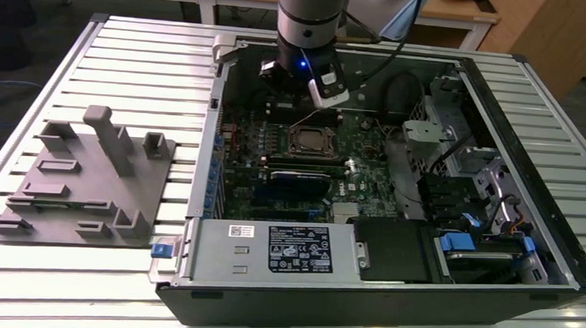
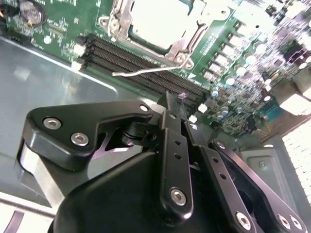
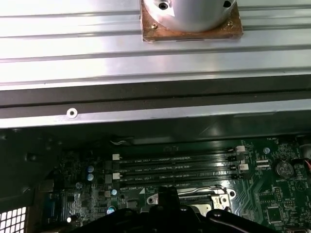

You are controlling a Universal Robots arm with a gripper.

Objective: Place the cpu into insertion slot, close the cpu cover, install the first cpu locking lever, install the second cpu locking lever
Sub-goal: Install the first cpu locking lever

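Green board, pale silver cpu, black gripper, grey fixture at the exterior view's left, ribbed silver table, blue tab.

An open computer case lies on the slatted table, with a parts tray beside it on the exterior view's left. Inside the case, the socket sits mid-board with the chip in it. Memory slots run alongside, and a lever lies between the two. The power supply sits against the wall nearest the exterior camera.

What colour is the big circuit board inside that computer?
Green. The board shows best in the second wrist view.
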